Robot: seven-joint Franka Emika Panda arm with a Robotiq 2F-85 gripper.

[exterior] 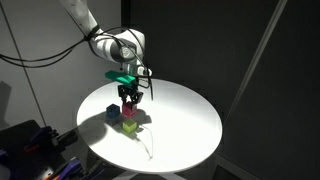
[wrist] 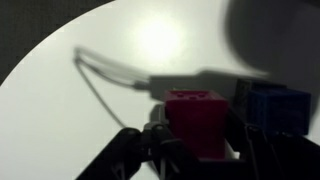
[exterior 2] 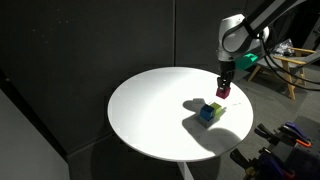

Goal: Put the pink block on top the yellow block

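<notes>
My gripper (wrist: 197, 150) is shut on the pink block (wrist: 197, 118), which fills the lower middle of the wrist view between the dark fingers. In both exterior views the gripper (exterior: 130, 98) (exterior 2: 222, 88) hangs over the round white table with the pink block (exterior: 129, 105) (exterior 2: 222, 92) lifted off the surface. The yellow block (exterior: 130, 125) (exterior 2: 216, 108) rests on the table just below and beside it, apart from the blue block (exterior: 113, 113) (exterior 2: 206, 114). The wrist view shows the blue block (wrist: 276, 105) to the right of the pink one; the yellow block is hidden there.
The round white table (exterior: 185, 120) (exterior 2: 150, 110) stands before a dark curtain. The thin shadow of the arm's cable (wrist: 100, 85) (exterior: 150, 148) lies on the tabletop. Equipment sits off the table's edge (exterior: 30, 140) (exterior 2: 285, 135).
</notes>
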